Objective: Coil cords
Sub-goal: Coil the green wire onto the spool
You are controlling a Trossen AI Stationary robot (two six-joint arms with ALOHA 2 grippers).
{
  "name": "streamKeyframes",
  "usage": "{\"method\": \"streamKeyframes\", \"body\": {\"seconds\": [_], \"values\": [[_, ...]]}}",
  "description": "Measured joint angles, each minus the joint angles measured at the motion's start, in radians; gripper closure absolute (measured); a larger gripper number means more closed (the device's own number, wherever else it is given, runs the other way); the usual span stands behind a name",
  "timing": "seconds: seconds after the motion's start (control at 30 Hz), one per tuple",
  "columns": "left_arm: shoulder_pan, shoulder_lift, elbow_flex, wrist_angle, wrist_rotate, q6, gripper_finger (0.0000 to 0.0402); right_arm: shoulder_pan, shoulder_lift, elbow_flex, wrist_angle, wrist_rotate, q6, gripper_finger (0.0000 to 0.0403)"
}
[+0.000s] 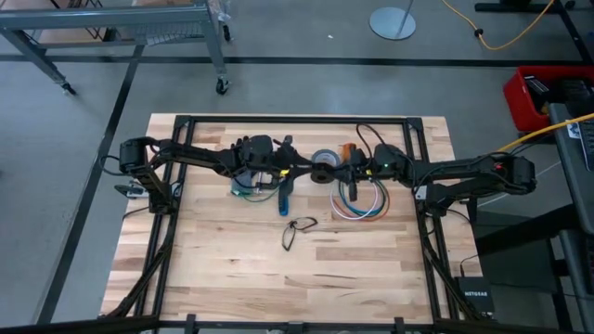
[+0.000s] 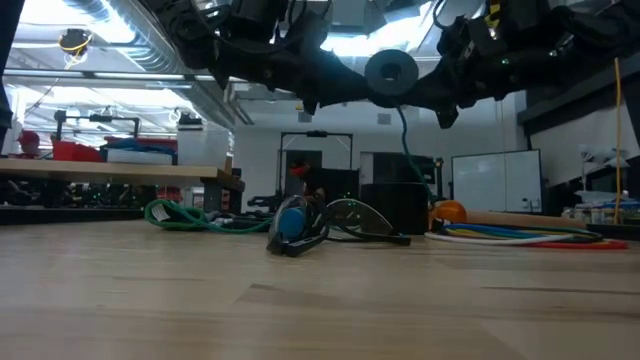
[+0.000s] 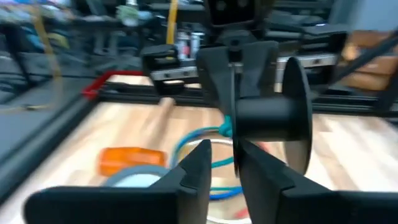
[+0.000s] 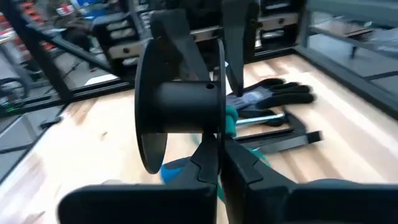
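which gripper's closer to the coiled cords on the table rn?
Right. The right gripper is at the black spool, just beside the cords. The left gripper meets the spool from the far side, farther off.

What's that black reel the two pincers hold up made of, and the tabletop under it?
The reel looks like moulded plastic: uniform matte black, smooth flanges with a soft sheen. The tabletop appears to be pale wood, showing butcher-block strips and grain.
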Motion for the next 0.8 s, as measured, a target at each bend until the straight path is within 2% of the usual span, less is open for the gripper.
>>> {"method": "streamKeyframes", "body": {"seconds": [0.13,0.33,0.8], "values": [[0.000,-0.001,0.001,0.041,-0.109,0.070,0.0287,-0.007,-0.023,0.000,0.010,0.081,-0.001,0.0400],[0.001,-0.001,0.001,0.099,-0.259,0.154,0.0252,-0.062,-0.078,0.000,0.018,0.116,-0.002,0.0401],[-0.008,-0.001,0.001,0.053,-0.261,0.154,0.0251,-0.177,-0.169,0.002,0.189,0.079,-0.030,0.0401]]}}
